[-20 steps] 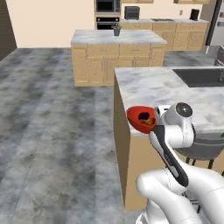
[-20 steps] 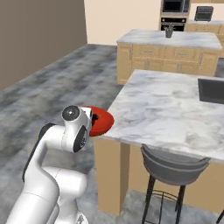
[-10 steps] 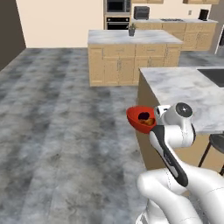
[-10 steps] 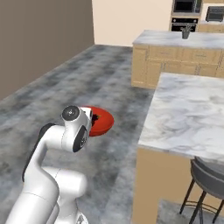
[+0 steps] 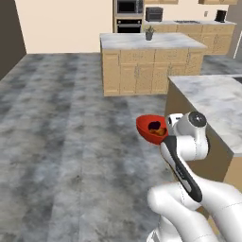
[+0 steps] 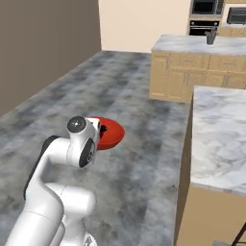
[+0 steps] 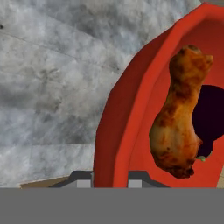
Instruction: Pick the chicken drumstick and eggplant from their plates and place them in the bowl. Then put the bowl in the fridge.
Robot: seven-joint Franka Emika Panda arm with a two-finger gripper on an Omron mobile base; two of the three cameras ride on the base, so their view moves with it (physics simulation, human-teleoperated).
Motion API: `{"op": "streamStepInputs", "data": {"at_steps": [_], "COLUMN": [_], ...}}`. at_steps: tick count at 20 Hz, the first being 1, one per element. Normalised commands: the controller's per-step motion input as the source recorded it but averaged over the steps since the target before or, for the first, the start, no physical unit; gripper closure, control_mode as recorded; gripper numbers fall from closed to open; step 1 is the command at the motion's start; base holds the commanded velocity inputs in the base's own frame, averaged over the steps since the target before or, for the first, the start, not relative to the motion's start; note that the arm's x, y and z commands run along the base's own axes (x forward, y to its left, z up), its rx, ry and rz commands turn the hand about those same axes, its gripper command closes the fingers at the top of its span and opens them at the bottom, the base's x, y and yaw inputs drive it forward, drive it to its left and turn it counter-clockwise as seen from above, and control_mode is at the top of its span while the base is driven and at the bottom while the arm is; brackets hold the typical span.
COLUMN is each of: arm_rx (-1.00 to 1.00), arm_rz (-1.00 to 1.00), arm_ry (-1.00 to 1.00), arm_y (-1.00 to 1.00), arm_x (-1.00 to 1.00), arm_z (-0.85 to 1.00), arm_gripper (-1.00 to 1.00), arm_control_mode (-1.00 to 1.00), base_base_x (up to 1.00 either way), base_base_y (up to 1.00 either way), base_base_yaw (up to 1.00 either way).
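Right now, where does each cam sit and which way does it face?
Left base view: behind the arm on its left, facing the kitchen island; white arm lower right carries the bowl.
Right base view: behind on its right, over grey floor; arm lower left.
Hand view: on the hand, looking along the tool shut on the bowl's rim.
All three share the bowl.
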Motion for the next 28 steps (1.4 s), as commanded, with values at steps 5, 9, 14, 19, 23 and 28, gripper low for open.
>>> {"op": "streamStepInputs", "data": {"at_steps": [5,9,14,19,23,28], "arm_rx": [0.0,0.0,0.0,0.0,0.0,0.0], "arm_rz": [0.0,0.0,0.0,0.0,0.0,0.0], "arm_ry": [0.0,0.0,0.0,0.0,0.0,0.0], "arm_y": [0.0,0.0,0.0,0.0,0.0,0.0], "arm_x": [0.0,0.0,0.0,0.0,0.0,0.0], "arm_z": [0.0,0.0,0.0,0.0,0.0,0.0], "arm_gripper": [1.0,1.0,1.0,1.0,1.0,1.0], "arm_control_mode": [1.0,1.0,1.0,1.0,1.0,1.0], "base_base_x": [0.82,0.84,0.84,0.86,0.86,0.87], "base_base_y": [0.45,0.4,0.39,0.36,0.36,0.36], "base_base_yaw": [-0.21,-0.24,-0.25,-0.24,-0.24,-0.24]}}
